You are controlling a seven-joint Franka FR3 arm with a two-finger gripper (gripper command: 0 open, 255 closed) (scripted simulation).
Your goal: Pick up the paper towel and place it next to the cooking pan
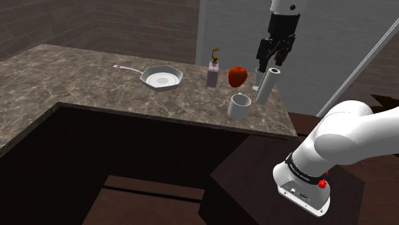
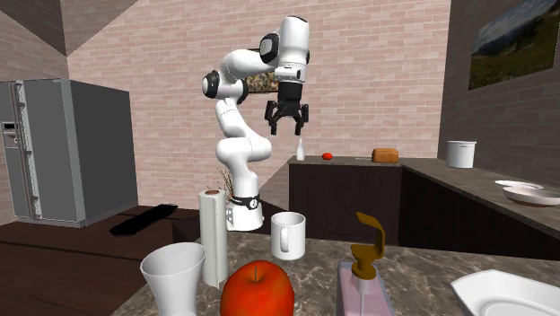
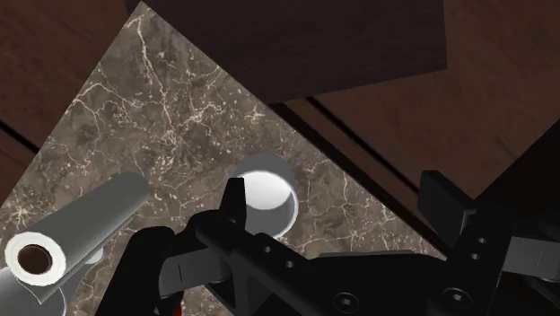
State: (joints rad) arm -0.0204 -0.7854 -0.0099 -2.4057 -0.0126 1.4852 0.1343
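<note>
Here, in the shoulder view, the gripper point(image 1: 271, 64) hangs above the marble counter point(image 1: 77, 83) with its two fingers apart and nothing between them. The paper towel point(image 1: 267, 86), a white roll standing upright, appears just under the fingertips in this view. A white mug point(image 1: 238, 107) stands near the roll, on the camera's side. A red apple point(image 1: 237, 76), a soap dispenser point(image 1: 212, 72) and the cooking pan point(image 1: 162, 79) follow in a row away from the gripper toward the view's left. The pan is well apart from the roll.

In the second exterior view, the gripper point(image 2: 287, 127) is open and high over the counter. The mug point(image 2: 288, 235) sits beneath it. The paper towel point(image 2: 213, 235) stands lower and to the view's left of the gripper, near the mug.

In the wrist view, the gripper point(image 3: 337, 188) grips nothing and its fingers point(image 3: 235, 206) stand wide apart. The mug's mouth point(image 3: 265, 193) shows just beside one finger. The paper towel point(image 3: 76, 224) lies outside the fingers, beyond that same finger, untouched.
</note>
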